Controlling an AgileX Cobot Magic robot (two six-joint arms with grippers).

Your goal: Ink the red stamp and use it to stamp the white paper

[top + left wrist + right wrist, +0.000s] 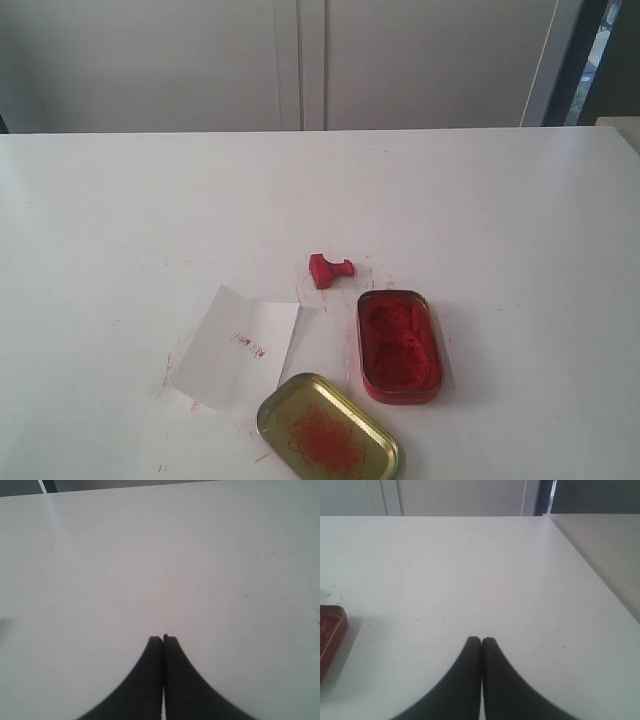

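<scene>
Your left fingers (160,642) are pressed together tip to tip, with nothing between them. Ahead of them lies only bare white counter (150,555), with a few faint red specks off to one side. Your right fingers (478,644) are likewise closed on nothing, over open counter. One corner of the red tin (330,630) shows at the edge of that wrist view, off to the side of the fingers and apart from them.

Nothing stands between either pair of fingers and the counter in front of them. Both pairs point along the surface at a low angle. You cannot tell from these views whether they touch it. Neither arm shows in the exterior view.

In that view the red stamp (329,270) lies on its side on the counter, handle pointing right, just beyond the far left corner of the open tin (399,345). The tin is filled with red ink paste. The white paper (235,345) lies left of the tin, creased, with a small red mark near its middle. The gold lid (328,428), smeared red inside, sits at the paper's near right corner, touching or overlapping its edge. Red smudges dot the counter around the paper and tin.
</scene>
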